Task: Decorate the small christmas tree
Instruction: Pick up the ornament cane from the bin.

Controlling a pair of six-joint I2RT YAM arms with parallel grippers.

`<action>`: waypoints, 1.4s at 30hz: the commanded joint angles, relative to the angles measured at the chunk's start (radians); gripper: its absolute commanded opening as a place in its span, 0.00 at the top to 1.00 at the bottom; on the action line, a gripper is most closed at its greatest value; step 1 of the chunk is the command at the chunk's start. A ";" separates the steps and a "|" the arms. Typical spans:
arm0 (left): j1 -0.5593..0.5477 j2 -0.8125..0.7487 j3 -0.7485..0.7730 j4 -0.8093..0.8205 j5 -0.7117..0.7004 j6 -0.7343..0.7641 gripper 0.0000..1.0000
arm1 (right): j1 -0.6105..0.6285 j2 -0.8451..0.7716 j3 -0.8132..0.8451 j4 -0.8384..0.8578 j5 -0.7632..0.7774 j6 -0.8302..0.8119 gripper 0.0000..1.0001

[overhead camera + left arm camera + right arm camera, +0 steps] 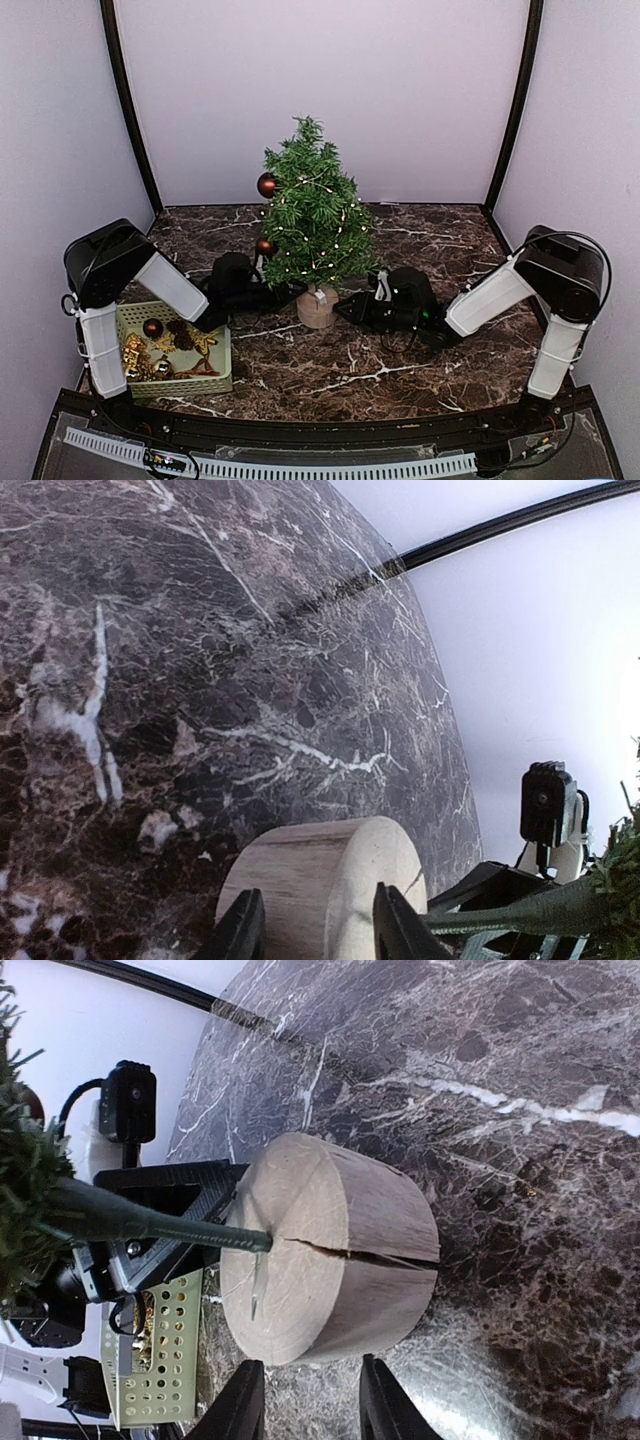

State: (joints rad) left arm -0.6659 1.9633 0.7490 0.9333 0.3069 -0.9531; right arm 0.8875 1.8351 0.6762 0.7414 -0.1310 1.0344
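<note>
No legible text, label, brand mark, number or sign was found in any of the three views.
</note>
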 commanded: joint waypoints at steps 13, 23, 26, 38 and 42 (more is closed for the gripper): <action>0.140 -0.489 -0.116 -0.482 -0.150 0.162 0.55 | 0.010 -0.418 -0.160 -0.148 0.319 -0.041 0.55; 0.277 -0.886 -0.153 -0.894 -0.204 0.237 0.47 | 0.010 -0.610 -0.132 -0.349 0.470 -0.161 0.50; 0.298 -0.970 -0.133 -1.025 -0.208 0.273 0.44 | 0.010 -0.641 -0.128 -0.373 0.488 -0.199 0.49; 0.306 -1.238 -0.124 -1.550 -0.189 0.181 0.41 | 0.012 -0.690 -0.136 -0.361 0.469 -0.277 0.46; 0.305 -1.300 -0.186 -1.614 -0.152 0.107 0.42 | 0.011 -0.691 -0.146 -0.349 0.473 -0.285 0.46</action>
State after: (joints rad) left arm -0.3664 0.7124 0.6212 -0.5217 0.1246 -0.7677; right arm 0.8906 1.1610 0.5270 0.3580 0.3302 0.7769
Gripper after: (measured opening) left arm 0.584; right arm 0.543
